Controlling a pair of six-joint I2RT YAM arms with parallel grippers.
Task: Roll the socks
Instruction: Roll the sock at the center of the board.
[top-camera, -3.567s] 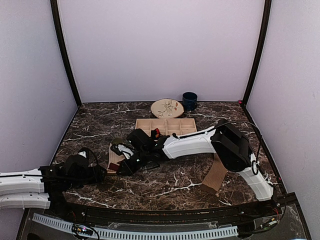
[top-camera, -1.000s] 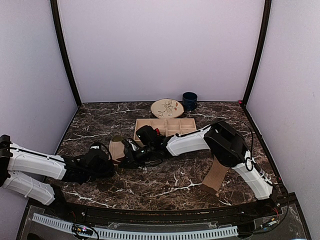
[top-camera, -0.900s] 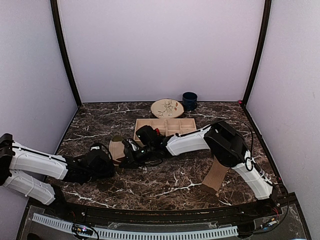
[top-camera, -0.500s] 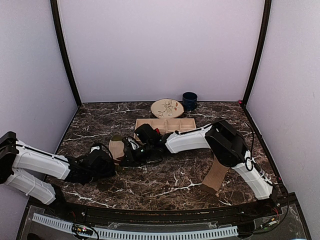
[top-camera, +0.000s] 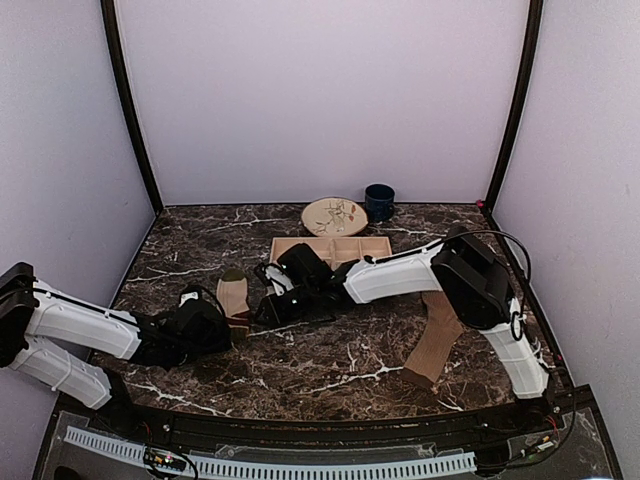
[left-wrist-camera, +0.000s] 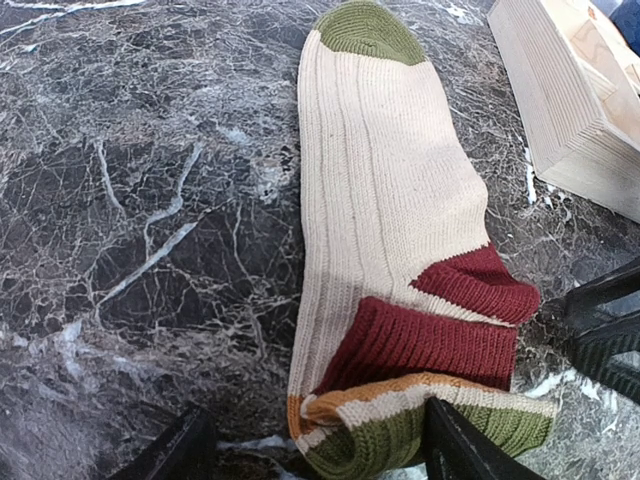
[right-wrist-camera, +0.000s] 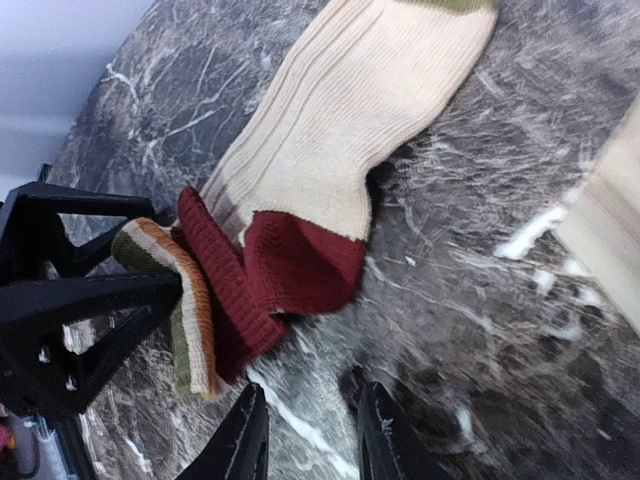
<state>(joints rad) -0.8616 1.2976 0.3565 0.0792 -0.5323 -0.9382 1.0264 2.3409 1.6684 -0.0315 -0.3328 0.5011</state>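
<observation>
Marble table (top-camera: 330, 370). Right arm (top-camera: 400, 278) stretches across in front of tray (top-camera: 335, 248). Tan sock (top-camera: 435, 345) lies right. Striped sock (left-wrist-camera: 385, 230) lies left-centre with its cuff folded inside the spread left gripper (left-wrist-camera: 320, 450). Plate (top-camera: 334, 216) and mug (top-camera: 379, 201) sit at the back. Right gripper (right-wrist-camera: 310, 435) is slightly parted and empty, beside the cuff.

White shells cover the left arm (top-camera: 75, 330) and right arm (top-camera: 395, 280), with bulky black joints. A thin black cable (top-camera: 497, 234) arcs by the right elbow. The left gripper (right-wrist-camera: 172, 250) has black, triangular open-frame fingers (right-wrist-camera: 90, 293).
</observation>
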